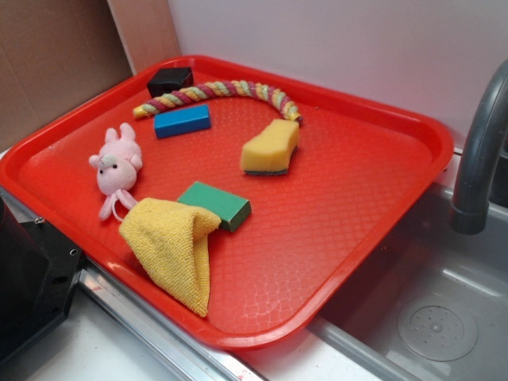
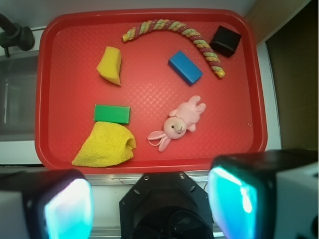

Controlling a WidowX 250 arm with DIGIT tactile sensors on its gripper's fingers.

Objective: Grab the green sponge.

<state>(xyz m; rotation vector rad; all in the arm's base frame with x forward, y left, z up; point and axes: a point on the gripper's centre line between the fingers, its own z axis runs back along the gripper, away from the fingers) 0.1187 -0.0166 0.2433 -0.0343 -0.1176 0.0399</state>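
Observation:
The green sponge [image 1: 271, 147] is a flat green block; it lies near the middle of the red tray [image 1: 357, 214]. From the wrist view it shows as a green rectangle, just above the yellow cloth, at the tray's [image 2: 239, 124] left. My gripper [image 2: 156, 201] hangs high above the near side of the tray, well short of the sponge. It is open, with nothing between its two fingers [image 2: 239, 199]. The exterior view does not show the gripper.
On the tray also lie a yellow-orange foam piece, a yellow cloth [image 1: 171, 246], a pink plush bunny [image 1: 117, 165], a blue block [image 1: 182, 121], a black box [image 1: 170, 80] and a braided rope [image 1: 230, 91]. A sink basin [image 1: 436, 317] and grey faucet [image 1: 480, 159] stand at the right.

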